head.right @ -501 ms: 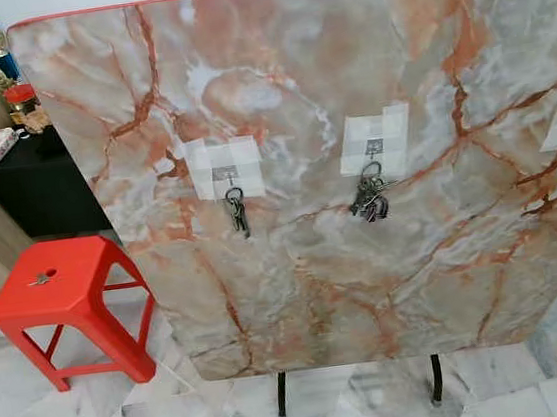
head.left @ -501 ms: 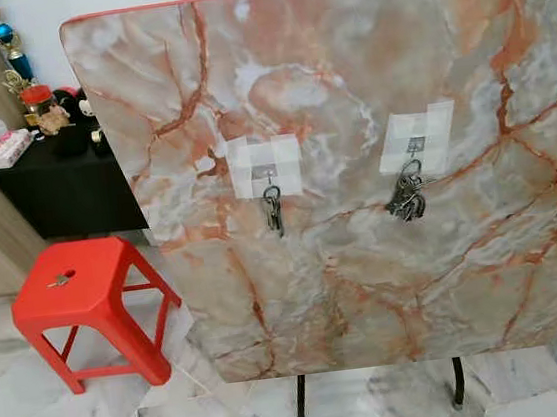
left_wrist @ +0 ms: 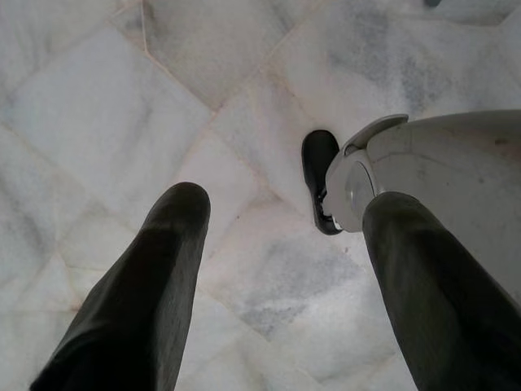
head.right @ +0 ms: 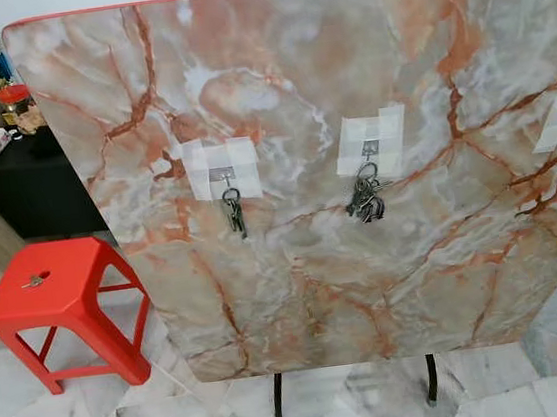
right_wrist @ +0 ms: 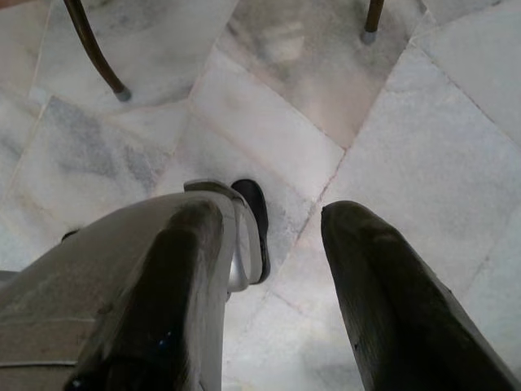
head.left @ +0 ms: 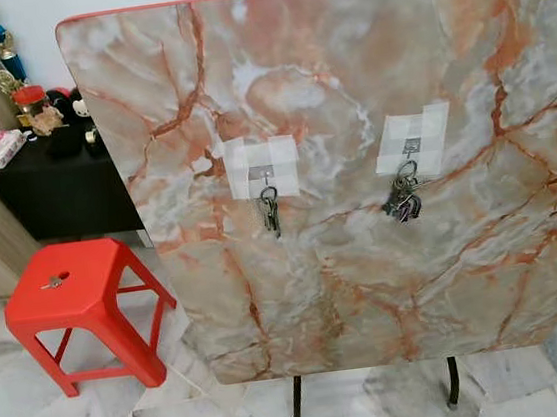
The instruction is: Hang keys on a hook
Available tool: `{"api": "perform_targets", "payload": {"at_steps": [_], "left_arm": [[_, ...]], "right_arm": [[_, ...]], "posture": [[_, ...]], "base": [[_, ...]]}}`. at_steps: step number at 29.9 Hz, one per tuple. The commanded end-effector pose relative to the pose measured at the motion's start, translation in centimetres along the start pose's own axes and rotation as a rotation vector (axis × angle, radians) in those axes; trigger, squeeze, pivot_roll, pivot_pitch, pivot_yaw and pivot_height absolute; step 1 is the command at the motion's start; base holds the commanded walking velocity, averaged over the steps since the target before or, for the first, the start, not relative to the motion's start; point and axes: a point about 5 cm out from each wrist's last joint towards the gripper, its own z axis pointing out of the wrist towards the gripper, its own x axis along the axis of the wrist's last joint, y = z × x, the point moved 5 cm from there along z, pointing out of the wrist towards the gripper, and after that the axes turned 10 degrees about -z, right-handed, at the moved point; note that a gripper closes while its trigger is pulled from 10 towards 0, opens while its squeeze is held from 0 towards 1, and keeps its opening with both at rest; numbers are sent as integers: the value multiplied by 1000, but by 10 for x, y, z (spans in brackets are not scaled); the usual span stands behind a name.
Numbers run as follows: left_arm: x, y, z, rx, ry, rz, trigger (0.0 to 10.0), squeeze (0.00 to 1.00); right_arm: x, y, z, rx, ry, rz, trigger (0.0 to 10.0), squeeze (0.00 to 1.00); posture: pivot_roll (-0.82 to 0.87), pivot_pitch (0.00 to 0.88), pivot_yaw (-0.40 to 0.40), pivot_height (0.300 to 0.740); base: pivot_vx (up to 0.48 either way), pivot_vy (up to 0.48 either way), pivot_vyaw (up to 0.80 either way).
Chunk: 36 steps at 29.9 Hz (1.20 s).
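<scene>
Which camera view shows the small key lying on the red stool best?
The left eye view: the key lies near the hole in the stool top, slightly larger there. The right eye view shows it too, nearer the edge of the picture. Both wrist views look down at the floor.

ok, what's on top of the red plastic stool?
One small metallic item, probably a key, lies on the red plastic stool seat beside its centre hole. It is too small to make out more; nothing covers the rest of the seat.
</scene>
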Motion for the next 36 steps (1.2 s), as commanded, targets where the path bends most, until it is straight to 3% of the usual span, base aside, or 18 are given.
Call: {"api": "perform_targets", "payload": {"at_steps": [1,22,36], "left_arm": [[-8,0,-1,4,-29,-9,10000,0],[0,-3,0,6,-14,-3,10000,0],[0,-3,0,-1,-20,3,10000,0]], "right_arm": [[-4,2,-1,-6,-15,5,10000,0],[4,2,1,-13,12,41,10000,0],[5,3,1,-26,21,78,10000,0]], "posture": [[-57,0,-28,740],[-47,0,-32,740],[-54,0,-29,740]], "base": [[0,0,0],[0,0,0],[0,345,0]]}}
